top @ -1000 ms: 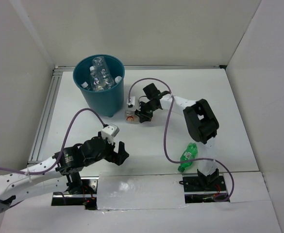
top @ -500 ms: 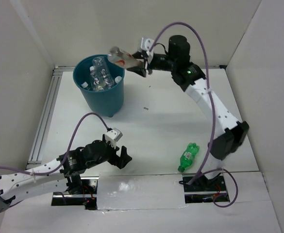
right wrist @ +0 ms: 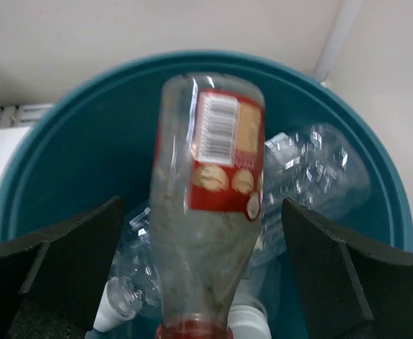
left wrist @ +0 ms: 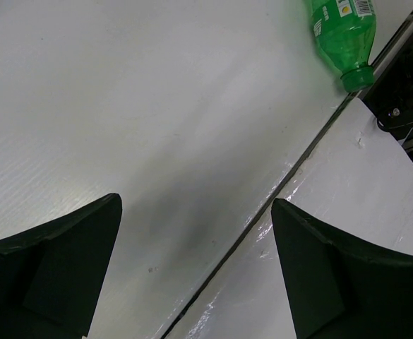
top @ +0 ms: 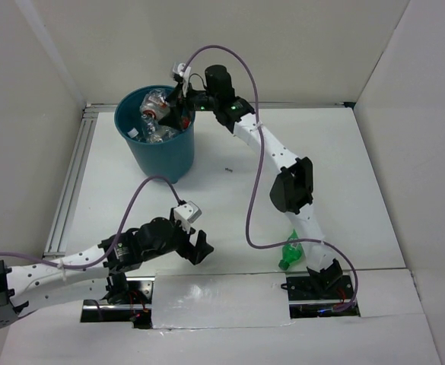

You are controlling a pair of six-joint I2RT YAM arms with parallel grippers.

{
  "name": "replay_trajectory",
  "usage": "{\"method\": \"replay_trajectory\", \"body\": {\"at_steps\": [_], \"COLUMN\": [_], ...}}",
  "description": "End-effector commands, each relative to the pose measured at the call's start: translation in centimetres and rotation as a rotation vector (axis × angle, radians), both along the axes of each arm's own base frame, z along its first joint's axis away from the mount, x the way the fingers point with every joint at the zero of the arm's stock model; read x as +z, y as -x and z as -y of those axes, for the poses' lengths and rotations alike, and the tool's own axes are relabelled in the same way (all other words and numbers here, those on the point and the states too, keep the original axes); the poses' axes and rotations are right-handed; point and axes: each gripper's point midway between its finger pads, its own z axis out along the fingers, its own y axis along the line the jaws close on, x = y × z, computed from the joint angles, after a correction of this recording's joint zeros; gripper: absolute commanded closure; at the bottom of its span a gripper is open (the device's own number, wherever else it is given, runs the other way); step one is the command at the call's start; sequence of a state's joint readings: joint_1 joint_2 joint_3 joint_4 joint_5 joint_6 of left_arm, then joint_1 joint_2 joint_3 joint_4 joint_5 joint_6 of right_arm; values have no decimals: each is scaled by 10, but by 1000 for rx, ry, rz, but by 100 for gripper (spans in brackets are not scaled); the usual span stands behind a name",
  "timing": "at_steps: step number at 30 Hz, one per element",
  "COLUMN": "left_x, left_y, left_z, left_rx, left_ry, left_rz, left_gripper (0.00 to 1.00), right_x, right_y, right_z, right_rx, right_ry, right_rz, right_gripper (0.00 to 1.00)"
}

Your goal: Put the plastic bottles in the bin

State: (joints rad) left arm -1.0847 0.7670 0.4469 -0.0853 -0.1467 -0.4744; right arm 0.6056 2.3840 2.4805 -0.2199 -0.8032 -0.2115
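Observation:
The teal bin (top: pixel 160 154) stands at the back left with several clear plastic bottles (top: pixel 152 97) inside. My right gripper (top: pixel 173 109) hangs over its mouth, open. In the right wrist view a red-capped bottle (right wrist: pixel 206 212) with a red and orange label sits cap-down between the spread fingers of my right gripper (right wrist: pixel 202 203), with a gap on each side, above clear bottles (right wrist: pixel 319 169) and the bin's inner wall (right wrist: pixel 65 155). A green bottle (top: pixel 292 251) lies on the table near the right arm's base. My left gripper (top: pixel 199 247) is open and empty, low over the front of the table.
The left wrist view shows the green bottle (left wrist: pixel 344 32) at the top right, beyond my left gripper (left wrist: pixel 195 203), and the dark seam (left wrist: pixel 262 212) between table and front panel. White walls enclose the table on three sides. A purple cable loops from each arm.
The right arm lifted the red-capped bottle from the table beside the bin, swung it over the bin's mouth and opened its jaws. The left gripper edged to the right, still open.

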Motion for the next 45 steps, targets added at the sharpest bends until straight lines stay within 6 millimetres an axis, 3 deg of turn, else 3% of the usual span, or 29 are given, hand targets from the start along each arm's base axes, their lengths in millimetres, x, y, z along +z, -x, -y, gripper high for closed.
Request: {"method": "replay_trajectory", "body": {"at_steps": [1,3,4,7,8,10,11,12,13,14,15,16,17,18,19,20,21,22,23,24,26,29,34,35,37,38,40,44,45], "left_x": [35,33,41,41,47,60,45,49,62,61,41,53,50,46,31,38,35,18,29,20,7,-18,-45,-74,-80,-96,-104,-87,-78], "left_y": [-5,-9,-12,-20,-22,-27,-29,-23,-26,-23,-17,-17,-9,-4,-4,-1,0,0,-3,5,-8,-19,-21,-29,-36,-44,-46,-53,-58], "left_z": [22,28,36,58,70,92,105,120,134,146,159,175,186,195,206,219,228,237,251,258,275,284,310,298,299,289,277,260,254], "left_rx": [-47,-56,-67,-99,-126,-173,-201,-262,-290,-324,-376,-404,-440,-467,-468,-482,-463,-440,-432,-422,-329,-234,-209,-155,-84,-28,5,51,83], "left_ry": [101,86,106,85,101,112,77,98,122,125,88,110,109,107,98,126,124,106,125,92,42,-41,-97,-202,-266,-326,-369,-363,-361], "left_rz": [75,89,105,110,122,147,125,125,145,134,103,122,110,98,44,36,23,-25,-2,-19,6,-14,-32,-35,-35,-29,-28,20,45], "left_gripper": [0,0,0,0,0,0,0,0,0,0,0,0,0,0,0,0,0,0,0,0,0,0,0,0,7,11,22,84,91], "right_x": [100,111,135,149,164,161,169,165,136,132,117,78,64,62,28,19,24,-4,-12,-4,-23,-23,-23,-22,-22,-24,-25,-24,-26], "right_y": [30,29,39,33,39,23,29,15,-2,1,-8,-21,-20,-7,-1,2,20,32,42,58,80,105,126,127,131,130,130,129,131], "right_z": [11,25,38,70,88,124,146,170,200,226,255,303,329,352,375,422,435,452,480,488,509,516,534,534,540,537,539,536,531], "right_rx": [13,-20,-30,-109,-147,-267,-322,-436,-526,-595,-682,-775,-814,-833,-870,-960,-966,-990,-1050,-1069,-1104,-1114,-1146,-1139,-1145,-1124,-1120,-1100,-1073], "right_ry": [-122,-119,-139,-131,-128,-96,-74,-37,28,64,101,163,183,185,198,182,149,159,145,127,111,71,24,15,0,-15,-33,-46,-56], "right_rz": [151,165,196,180,179,143,148,159,109,90,53,-37,-80,-109,-214,-264,-274,-346,-374,-356,-405,-402,-421,-421,-431,-448,-466,-463,-471], "right_gripper": [0,0,0,8,33,74,95,100,100,99,77,11,0,0,0,0,0,0,0,0,0,0,0,0,0,0,0,5,11]}}
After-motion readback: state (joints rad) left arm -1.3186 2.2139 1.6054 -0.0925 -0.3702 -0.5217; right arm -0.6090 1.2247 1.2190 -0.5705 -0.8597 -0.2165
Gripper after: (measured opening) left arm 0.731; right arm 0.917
